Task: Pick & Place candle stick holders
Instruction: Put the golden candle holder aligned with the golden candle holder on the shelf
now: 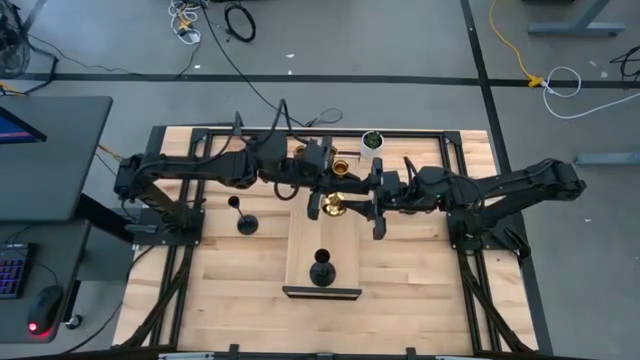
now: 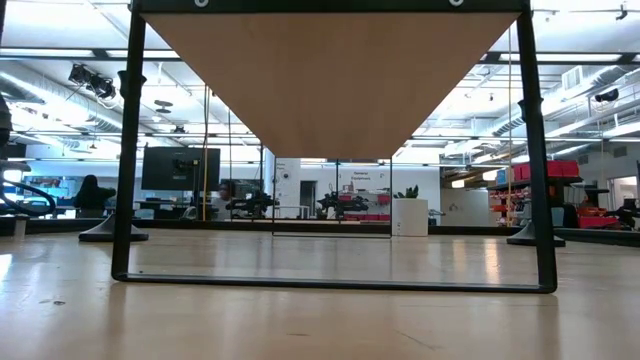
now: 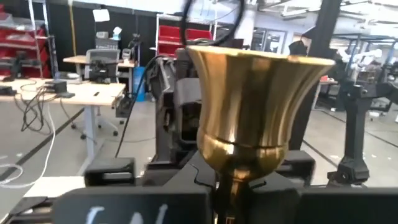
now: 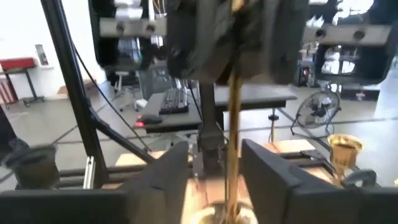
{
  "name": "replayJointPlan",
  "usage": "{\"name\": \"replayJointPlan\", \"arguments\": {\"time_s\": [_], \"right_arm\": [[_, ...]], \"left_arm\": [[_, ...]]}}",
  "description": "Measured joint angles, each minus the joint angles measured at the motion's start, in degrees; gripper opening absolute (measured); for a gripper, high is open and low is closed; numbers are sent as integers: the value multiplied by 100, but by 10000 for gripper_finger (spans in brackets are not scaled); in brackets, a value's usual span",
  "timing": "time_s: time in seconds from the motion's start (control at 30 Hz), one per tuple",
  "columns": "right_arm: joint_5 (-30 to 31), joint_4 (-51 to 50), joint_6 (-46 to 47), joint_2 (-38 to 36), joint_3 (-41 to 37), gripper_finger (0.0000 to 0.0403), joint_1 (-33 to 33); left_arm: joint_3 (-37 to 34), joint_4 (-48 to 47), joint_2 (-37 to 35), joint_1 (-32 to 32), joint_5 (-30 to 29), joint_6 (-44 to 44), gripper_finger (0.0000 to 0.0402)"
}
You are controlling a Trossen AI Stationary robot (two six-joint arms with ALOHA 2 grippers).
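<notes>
One gold holder clamped in left gripper, right gripper spread; three black holders.

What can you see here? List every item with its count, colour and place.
gold candle stick holders: two clearly seen, shiny gold; one held between the two pincers over the board's end nearer the plant, one standing just beyond it.
black candle stick holders: three, matte black; one on the table beside the board on the left arm's side, one on the right arm's side, one on the board's other end.
plant pot: one, white with green plant; table edge.
board: one, pale wood; table centre.
table: one, wooden, dark frame.
left pincer: shut on the gold holder's stem.
right pincer: open, fingers either side of that stem.
</notes>
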Motion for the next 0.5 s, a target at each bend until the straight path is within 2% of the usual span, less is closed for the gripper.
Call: {"name": "replayJointPlan", "arguments": {"time_s": [0.23, 0.37, 0.5], "right_arm": [[55, 308, -105, 40, 2, 223, -24], [33, 511, -105, 135, 2, 234, -24], [26, 562, -124, 306, 2, 228, -39]], "left_arm": [[-4, 42, 70, -30, 2, 18, 13], [2, 175, 86, -27, -135, 28, 17], [0, 135, 101, -28, -148, 33, 13]]}}
